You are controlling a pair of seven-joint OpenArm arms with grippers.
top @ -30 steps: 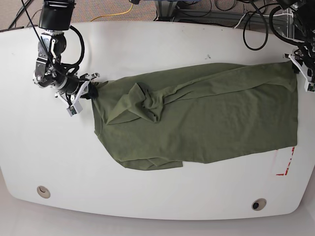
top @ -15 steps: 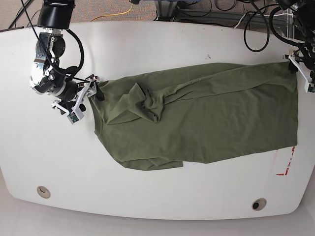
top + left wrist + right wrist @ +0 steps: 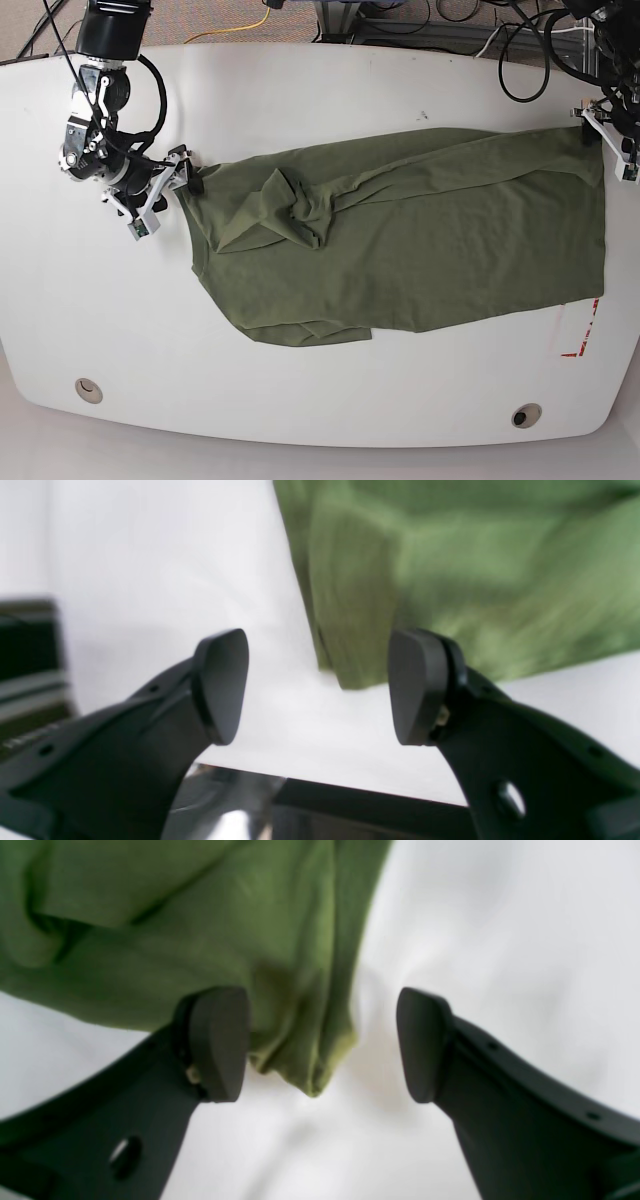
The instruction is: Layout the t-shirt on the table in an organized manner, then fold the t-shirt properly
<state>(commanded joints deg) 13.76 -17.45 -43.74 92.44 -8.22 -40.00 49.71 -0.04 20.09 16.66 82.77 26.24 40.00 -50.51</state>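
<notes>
The olive-green t-shirt [image 3: 420, 240] lies spread across the white table [image 3: 330, 90], with a bunched fold left of its middle. My right gripper [image 3: 165, 195] stands open at the shirt's left end. In the right wrist view the right gripper [image 3: 322, 1045] is open around a hanging corner of the t-shirt [image 3: 200, 915], with the fingers not pressing the cloth. My left gripper [image 3: 610, 130] is at the shirt's far right corner. In the left wrist view the left gripper [image 3: 320, 687] is open, and the t-shirt's [image 3: 475, 580] corner lies just beyond the gap, by the right finger.
Two round grommets [image 3: 88, 389] [image 3: 525, 414] sit near the table's front edge. Red tape [image 3: 580, 340] shows by the shirt's lower right corner. Cables [image 3: 520, 60] lie past the far edge. The table's edge [image 3: 350, 795] runs right under the left gripper.
The right gripper was closed at the shirt's left corner, then opened and shifted slightly up and left. The left gripper edged a little toward the far edge. The shirt stays put.
</notes>
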